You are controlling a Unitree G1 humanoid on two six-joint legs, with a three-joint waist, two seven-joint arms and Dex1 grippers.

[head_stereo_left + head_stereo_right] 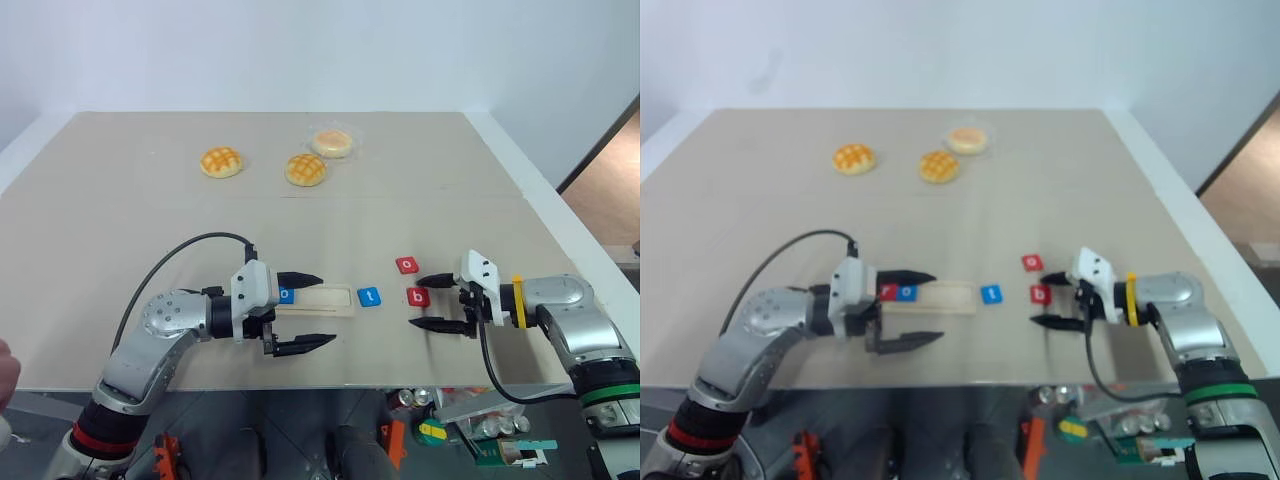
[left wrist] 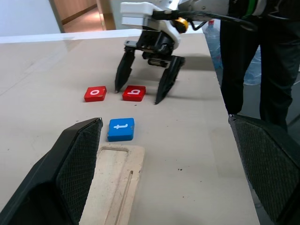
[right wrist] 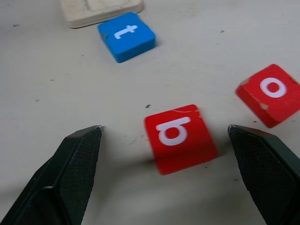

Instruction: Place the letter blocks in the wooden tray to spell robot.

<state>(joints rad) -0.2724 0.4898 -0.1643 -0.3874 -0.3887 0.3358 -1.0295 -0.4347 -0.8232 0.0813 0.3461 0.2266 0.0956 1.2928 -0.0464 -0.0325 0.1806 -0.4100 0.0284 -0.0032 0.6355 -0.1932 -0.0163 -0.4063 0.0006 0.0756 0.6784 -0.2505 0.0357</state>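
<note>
The wooden tray (image 1: 325, 300) lies near the table's front edge. A red letter block (image 1: 887, 292) and a blue one (image 1: 906, 292) sit side by side at its left end. My left gripper (image 1: 315, 312) is open and points right along the tray, one finger on each side of it, holding nothing. Just right of the tray lies the blue t block (image 1: 369, 296). Beyond it are the red b block (image 1: 418, 296) and the red o block (image 1: 407, 265). My right gripper (image 1: 417, 302) is open with a finger on each side of the b block (image 3: 180, 136), gaps on both sides.
Three golden buns (image 1: 222, 162) (image 1: 306, 169) (image 1: 332, 143) lie far back on the table, one in a clear wrapper. The table's front edge runs just below both grippers. Cans and clutter (image 1: 440, 405) sit on the floor beyond it. A person's hand (image 1: 5, 370) shows at the far left.
</note>
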